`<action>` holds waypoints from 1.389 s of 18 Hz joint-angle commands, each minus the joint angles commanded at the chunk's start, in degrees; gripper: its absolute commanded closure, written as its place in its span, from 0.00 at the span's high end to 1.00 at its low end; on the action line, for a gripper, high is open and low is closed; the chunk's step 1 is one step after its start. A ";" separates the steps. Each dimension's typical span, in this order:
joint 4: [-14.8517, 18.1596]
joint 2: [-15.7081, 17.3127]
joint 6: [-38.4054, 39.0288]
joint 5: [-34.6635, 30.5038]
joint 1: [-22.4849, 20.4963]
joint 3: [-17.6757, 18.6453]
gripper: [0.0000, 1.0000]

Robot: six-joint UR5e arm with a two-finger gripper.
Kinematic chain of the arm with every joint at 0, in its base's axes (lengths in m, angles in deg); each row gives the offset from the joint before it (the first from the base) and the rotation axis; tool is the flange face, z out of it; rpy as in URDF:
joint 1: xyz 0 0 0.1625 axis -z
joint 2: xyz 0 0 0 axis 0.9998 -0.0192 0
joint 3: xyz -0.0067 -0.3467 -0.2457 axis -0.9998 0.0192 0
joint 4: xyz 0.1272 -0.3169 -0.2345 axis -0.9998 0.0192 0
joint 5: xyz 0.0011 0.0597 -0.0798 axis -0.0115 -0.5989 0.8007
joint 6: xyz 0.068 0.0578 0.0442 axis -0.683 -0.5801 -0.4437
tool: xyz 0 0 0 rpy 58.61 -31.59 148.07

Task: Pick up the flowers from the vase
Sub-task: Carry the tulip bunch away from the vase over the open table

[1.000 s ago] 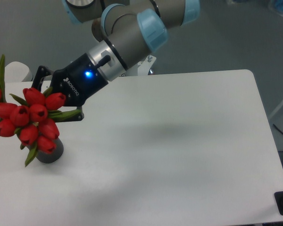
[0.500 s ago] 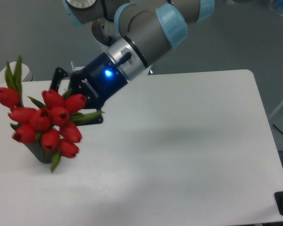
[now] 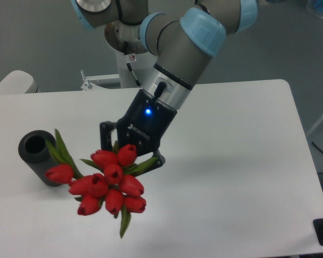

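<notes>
The flowers [image 3: 109, 183], a bunch of red tulip buds with green leaves, hang clear of the vase over the white table, buds pointing toward the front. My gripper [image 3: 130, 152] is shut on their stems just behind the buds; the stems themselves are hidden by the fingers and blooms. The vase [image 3: 39, 156], a short dark grey cylinder with its round hole showing, stands empty at the left of the table, just left of the bunch's outermost leaf and bud.
The white table [image 3: 231, 161] stretches to the right and front. A white rounded object [image 3: 13, 83] sits beyond the table's back left corner. The arm's base mount [image 3: 105, 80] stands behind the back edge.
The gripper has carried the flowers away from the vase and rightward toward the table's middle. The vase, hidden behind the buds before, now stands uncovered and empty.
</notes>
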 joint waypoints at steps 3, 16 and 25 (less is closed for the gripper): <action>1.75 -0.44 -2.03 -7.30 1.75 0.18 0.14; 14.59 -6.68 -12.73 -24.89 2.55 -3.15 0.04; 19.25 -10.63 -23.12 -33.68 2.55 -6.06 0.05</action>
